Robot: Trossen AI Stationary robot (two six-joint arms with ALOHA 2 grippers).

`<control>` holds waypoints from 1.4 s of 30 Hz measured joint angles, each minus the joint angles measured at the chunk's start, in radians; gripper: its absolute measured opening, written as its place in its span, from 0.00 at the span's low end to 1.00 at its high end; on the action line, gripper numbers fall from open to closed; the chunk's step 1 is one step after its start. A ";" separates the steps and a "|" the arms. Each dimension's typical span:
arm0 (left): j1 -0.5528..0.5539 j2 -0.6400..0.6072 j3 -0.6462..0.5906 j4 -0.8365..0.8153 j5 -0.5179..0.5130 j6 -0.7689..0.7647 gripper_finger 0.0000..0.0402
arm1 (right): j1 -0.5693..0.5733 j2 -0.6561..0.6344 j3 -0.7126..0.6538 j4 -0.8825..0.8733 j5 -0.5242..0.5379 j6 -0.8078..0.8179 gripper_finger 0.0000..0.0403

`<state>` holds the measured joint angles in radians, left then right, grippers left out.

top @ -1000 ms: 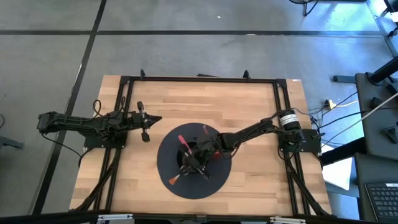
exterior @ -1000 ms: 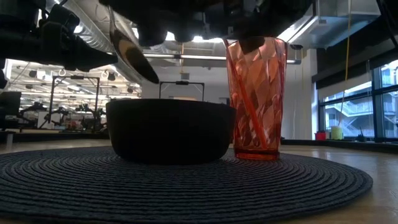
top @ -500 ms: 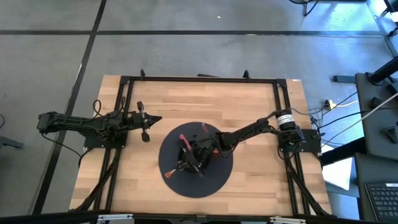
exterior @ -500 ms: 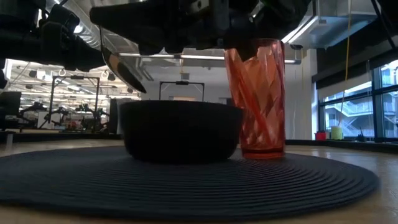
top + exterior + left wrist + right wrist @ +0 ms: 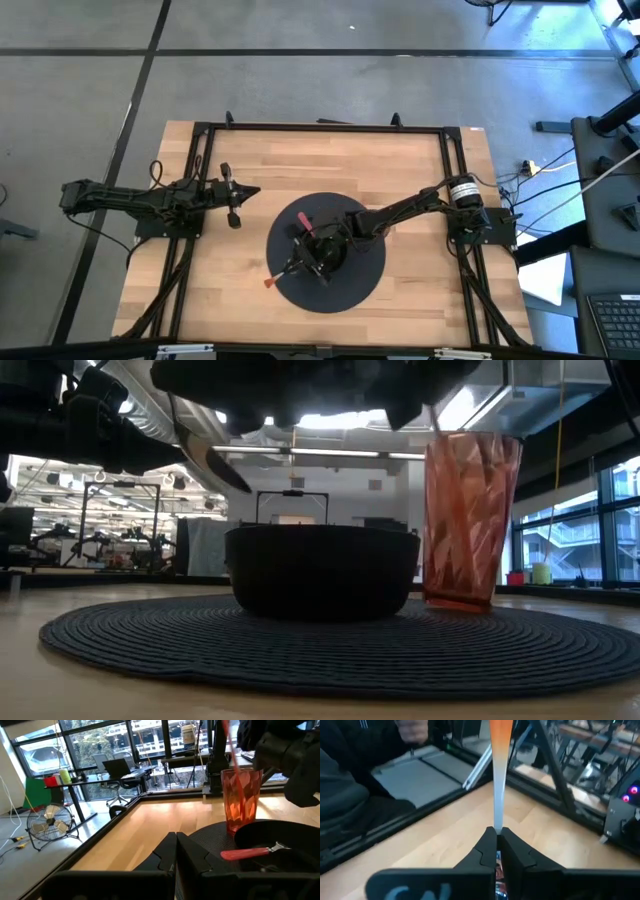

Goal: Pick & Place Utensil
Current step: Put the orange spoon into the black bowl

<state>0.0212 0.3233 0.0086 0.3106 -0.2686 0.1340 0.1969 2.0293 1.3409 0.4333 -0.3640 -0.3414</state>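
A dark round mat (image 5: 355,290) (image 5: 300,650) carries a black bowl (image 5: 320,570) (image 5: 280,837) and a red ribbed cup (image 5: 470,520) (image 5: 241,797) (image 5: 303,228) with a red utensil (image 5: 231,745) standing in it. My right gripper (image 5: 305,262) (image 5: 496,832) hovers over the bowl, shut on a utensil with a metal shaft and an orange-red handle (image 5: 245,853) (image 5: 270,282). The handle's free end (image 5: 215,460) shows above and left of the bowl's rim. The utensil's working end is hidden under the gripper. My left gripper (image 5: 232,205) (image 5: 176,850) waits shut near the table's left side. My right gripper pinches the utensil's metal shaft (image 5: 496,815) between its two fingers, just short of the orange handle. It reaches in from the table's right. The handle (image 5: 500,735) sticks out ahead of the fingertips toward the near-left, above the bowl and mat. Its other end is hidden by the gripper.
Black frame rails (image 5: 320,128) run along the table's far edge and sides. Bare wood lies to the left and right of the mat. A person in dark clothing (image 5: 350,795) sits beyond the table's near side.
The mat, with the bowl and cup on it, has slid toward the table's right and a little toward the far edge. My right gripper has stayed over the bowl, still shut on the utensil, whose handle now reaches past the mat's near-left rim.
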 joint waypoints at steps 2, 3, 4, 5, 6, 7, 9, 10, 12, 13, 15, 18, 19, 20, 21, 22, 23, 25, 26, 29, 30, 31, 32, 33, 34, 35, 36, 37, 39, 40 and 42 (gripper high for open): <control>0.000 0.000 0.000 0.000 0.000 0.000 0.01 | 0.006 -0.009 0.016 -0.059 0.030 -0.027 0.02; 0.000 0.000 0.000 0.000 0.000 0.000 0.01 | 0.011 -0.011 0.028 -0.078 0.052 -0.041 0.02; 0.000 0.000 0.000 0.000 0.000 0.000 0.01 | 0.014 -0.018 0.034 -0.100 0.075 -0.053 0.02; 0.000 0.000 0.000 0.000 0.000 0.000 0.01 | 0.019 -0.026 0.036 -0.128 0.094 -0.060 0.02; 0.000 0.000 0.000 0.000 0.000 0.000 0.01 | 0.023 -0.028 0.042 -0.144 0.108 -0.068 0.02; 0.000 0.000 0.000 0.000 0.000 0.000 0.01 | 0.028 -0.028 0.051 -0.145 0.130 -0.076 0.02; 0.000 0.000 0.000 0.001 0.000 -0.001 0.01 | 0.045 -0.038 0.072 -0.194 0.217 -0.088 0.02; 0.000 0.000 0.000 0.001 0.000 -0.004 0.01 | 0.056 -0.042 0.091 -0.233 0.281 -0.097 0.02; 0.000 0.000 0.000 0.001 0.000 -0.005 0.01 | 0.087 -0.045 0.135 -0.294 0.450 -0.117 0.02; 0.000 0.000 0.000 0.001 0.000 -0.005 0.01 | 0.104 -0.047 0.153 -0.331 0.531 -0.121 0.02; 0.000 0.000 0.000 0.000 0.000 -0.006 0.01 | 0.138 -0.047 0.179 -0.371 0.677 -0.119 0.02; 0.000 0.000 0.000 0.000 0.000 -0.007 0.01 | 0.174 -0.047 0.176 -0.349 0.820 -0.079 0.02; 0.000 0.000 0.000 0.001 0.000 -0.009 0.01 | 0.180 -0.047 0.172 -0.346 0.861 -0.060 0.02; 0.000 0.000 0.000 0.001 0.000 -0.014 0.01 | 0.185 -0.047 0.164 -0.345 0.899 -0.042 0.02; 0.000 0.000 0.000 0.001 0.000 -0.018 0.01 | 0.188 -0.047 0.154 -0.345 0.934 -0.025 0.02; 0.000 0.000 0.000 0.001 0.000 -0.021 0.01 | 0.189 -0.043 0.143 -0.338 0.964 -0.008 0.02; 0.000 0.000 0.000 0.001 0.000 -0.027 0.01 | 0.189 -0.039 0.128 -0.322 0.982 0.003 0.02; 0.000 0.000 0.000 0.001 0.000 -0.033 0.01 | 0.186 -0.028 0.096 -0.294 0.989 0.002 0.02; 0.000 0.000 0.000 0.000 0.000 -0.034 0.01 | 0.184 -0.022 0.083 -0.282 0.983 -0.018 0.02; 0.000 0.000 0.000 0.000 0.000 -0.034 0.01 | 0.179 -0.008 0.043 -0.240 0.983 -0.050 0.02; 0.000 0.000 0.000 0.000 0.000 -0.034 0.01 | 0.177 -0.007 0.029 -0.227 0.981 -0.053 0.02; 0.000 0.000 0.000 0.000 0.000 -0.034 0.01 | 0.174 -0.007 0.018 -0.220 0.986 -0.054 0.02; 0.000 0.000 0.000 0.000 0.000 -0.033 0.01 | 0.169 -0.007 0.011 -0.219 0.993 -0.053 0.02; 0.000 0.000 0.000 0.000 -0.001 -0.027 0.01 | 0.163 -0.007 0.007 -0.221 0.997 -0.050 0.02; 0.000 0.000 0.000 0.000 -0.001 -0.027 0.01 | 0.158 -0.007 0.002 -0.218 0.999 -0.047 0.02; 0.000 0.000 0.000 0.000 -0.002 -0.026 0.01 | 0.154 -0.007 -0.003 -0.214 0.998 -0.047 0.02; 0.000 0.000 0.000 0.000 -0.002 -0.026 0.01 | 0.151 -0.007 -0.005 -0.216 0.987 -0.049 0.02; 0.000 0.000 0.000 0.000 -0.002 -0.026 0.01 | 0.148 -0.007 -0.005 -0.220 0.955 -0.057 0.02; 0.000 0.000 0.000 0.000 -0.002 -0.026 0.01 | 0.144 -0.007 -0.005 -0.224 0.867 -0.080 0.02; 0.000 0.000 0.000 0.000 -0.002 -0.026 0.01 | 0.141 -0.007 -0.005 -0.229 0.829 -0.088 0.02; 0.000 0.000 0.000 0.000 -0.002 -0.026 0.01 | 0.138 -0.006 -0.005 -0.239 0.796 -0.093 0.02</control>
<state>0.0212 0.3233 0.0086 0.3111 -0.2707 0.1078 0.3347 2.0232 1.3357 0.1943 0.4325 -0.4343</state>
